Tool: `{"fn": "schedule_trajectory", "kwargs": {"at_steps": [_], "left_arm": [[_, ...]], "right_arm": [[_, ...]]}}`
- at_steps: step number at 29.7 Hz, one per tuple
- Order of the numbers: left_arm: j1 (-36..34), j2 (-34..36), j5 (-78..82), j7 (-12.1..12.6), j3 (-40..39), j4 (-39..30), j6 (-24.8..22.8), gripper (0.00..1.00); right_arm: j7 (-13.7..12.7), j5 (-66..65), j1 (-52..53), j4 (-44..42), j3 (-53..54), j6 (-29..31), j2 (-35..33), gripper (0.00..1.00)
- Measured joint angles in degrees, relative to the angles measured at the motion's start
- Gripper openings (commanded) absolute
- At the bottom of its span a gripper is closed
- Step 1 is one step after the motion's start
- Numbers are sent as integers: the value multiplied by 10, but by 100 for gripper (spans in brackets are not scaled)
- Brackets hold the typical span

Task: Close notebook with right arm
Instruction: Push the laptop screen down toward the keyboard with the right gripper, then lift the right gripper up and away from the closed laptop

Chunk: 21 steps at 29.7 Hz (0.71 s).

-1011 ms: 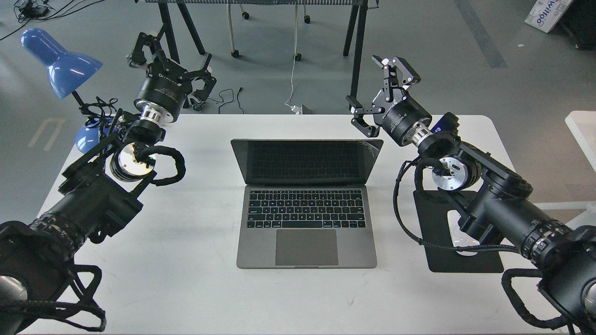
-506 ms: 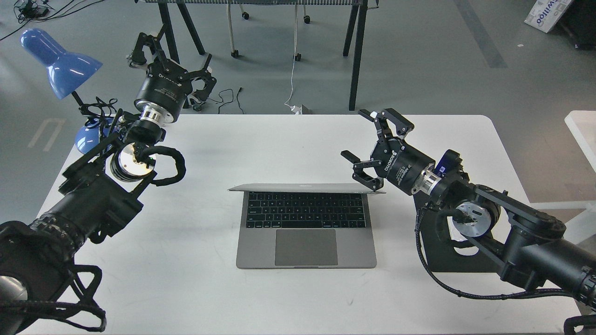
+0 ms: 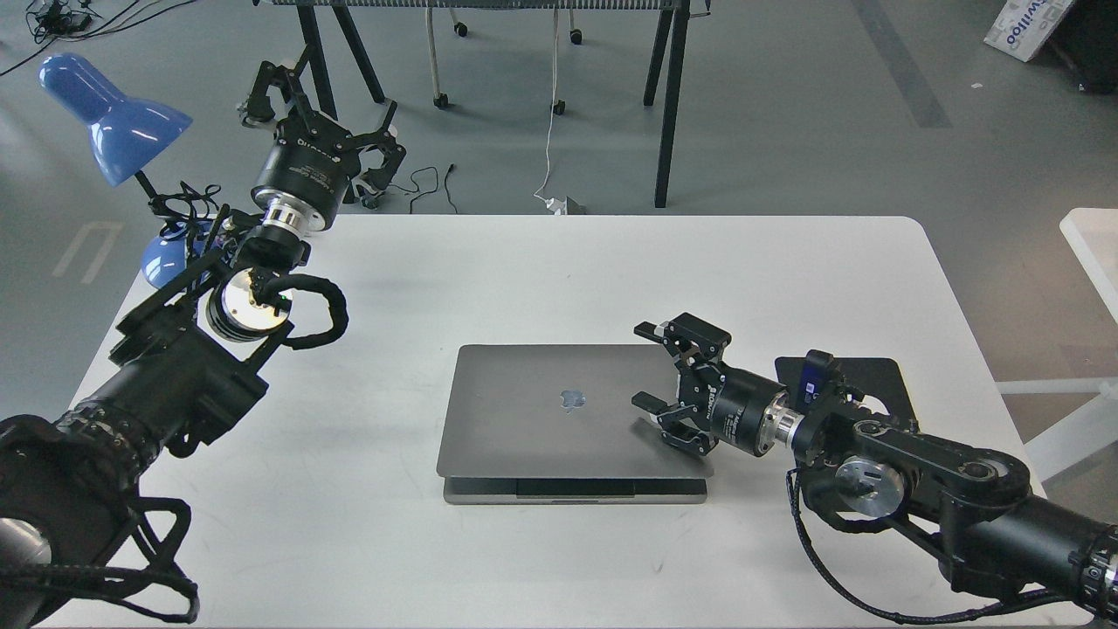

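The space-grey notebook (image 3: 559,411) lies in the middle of the white table (image 3: 524,262). Its lid is folded almost flat, logo up, with a thin strip of the base and trackpad showing at the front edge. My right gripper (image 3: 651,367) is open and rests over the lid's right part, its lower finger (image 3: 651,404) on or just above the lid. My right arm (image 3: 908,472) comes in low from the right. My left gripper (image 3: 319,109) is open and empty, held high beyond the table's far left edge, away from the notebook.
A blue desk lamp (image 3: 113,114) stands at the table's far left corner, beside my left arm. A black mouse pad (image 3: 860,376) lies right of the notebook, partly under my right arm. Table legs and cables are on the floor behind.
My right gripper has moved down and toward me, pushing the lid from upright to almost flat over the keyboard. My left arm has not moved.
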Motion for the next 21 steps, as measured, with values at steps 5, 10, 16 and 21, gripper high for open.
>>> {"fn": "schedule_trajectory", "kwargs": {"at_steps": [5, 10, 16, 21], "left_arm": [[0, 0, 0, 0, 0, 0, 0, 100], [0, 0, 0, 0, 0, 0, 0, 100], [0, 0, 0, 0, 0, 0, 0, 100], [0, 0, 0, 0, 0, 0, 0, 100]], "right_arm": [[0, -28, -12, -6, -6, -5, 5, 100], [-2, -37, -14, -12, -6, -12, 6, 100], [-2, -38, -16, -25, -9, -13, 11, 100], [-2, -38, -15, -28, -10, -13, 14, 100]]}}
